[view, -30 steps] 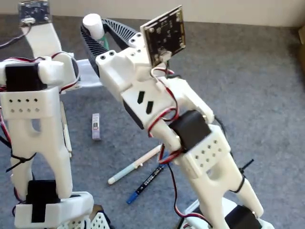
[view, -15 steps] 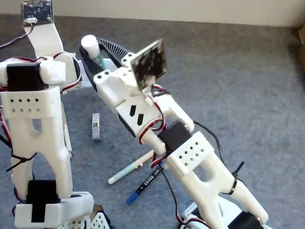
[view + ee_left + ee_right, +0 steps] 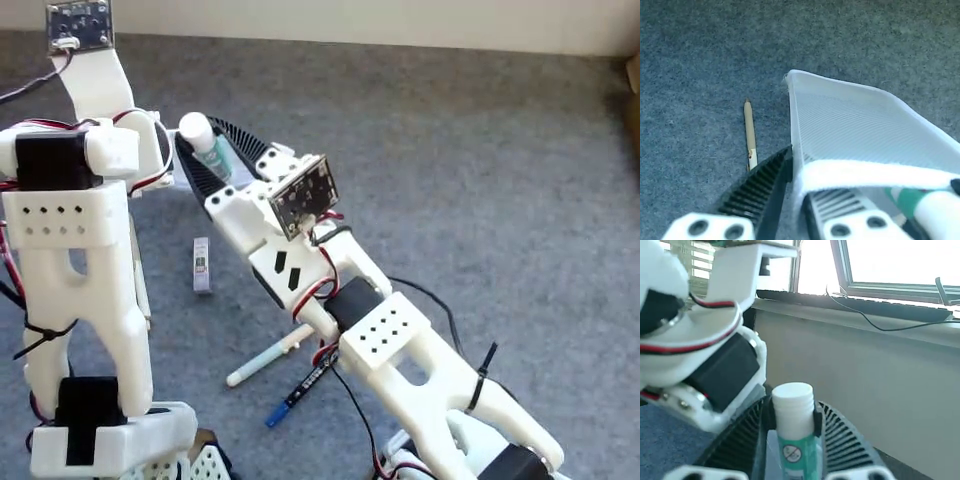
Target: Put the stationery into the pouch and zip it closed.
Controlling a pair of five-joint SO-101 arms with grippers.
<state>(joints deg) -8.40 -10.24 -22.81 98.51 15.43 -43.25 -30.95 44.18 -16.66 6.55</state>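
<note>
In the left wrist view my left gripper (image 3: 797, 185) is shut on the thick rim of the white mesh pouch (image 3: 860, 130), holding its mouth up off the carpet. My right gripper (image 3: 210, 150) is shut on a glue stick (image 3: 200, 135) with a white cap and green label, just beside the left arm's wrist. The right wrist view shows the glue stick (image 3: 792, 430) upright between the black fingers (image 3: 740, 440). Its green label (image 3: 935, 210) shows right at the pouch's mouth. A pencil (image 3: 749, 132) lies on the carpet beside the pouch.
On the grey carpet between the arms lie a small eraser-like stick (image 3: 202, 265), a white pen (image 3: 270, 358) and a black pen with a blue tip (image 3: 300, 388). The left arm's tower (image 3: 75, 250) stands close to the right gripper. Open carpet spreads to the right.
The right arm has lowered, bringing the glue stick down next to the left arm's wrist and the pouch. The left arm has stayed still.
</note>
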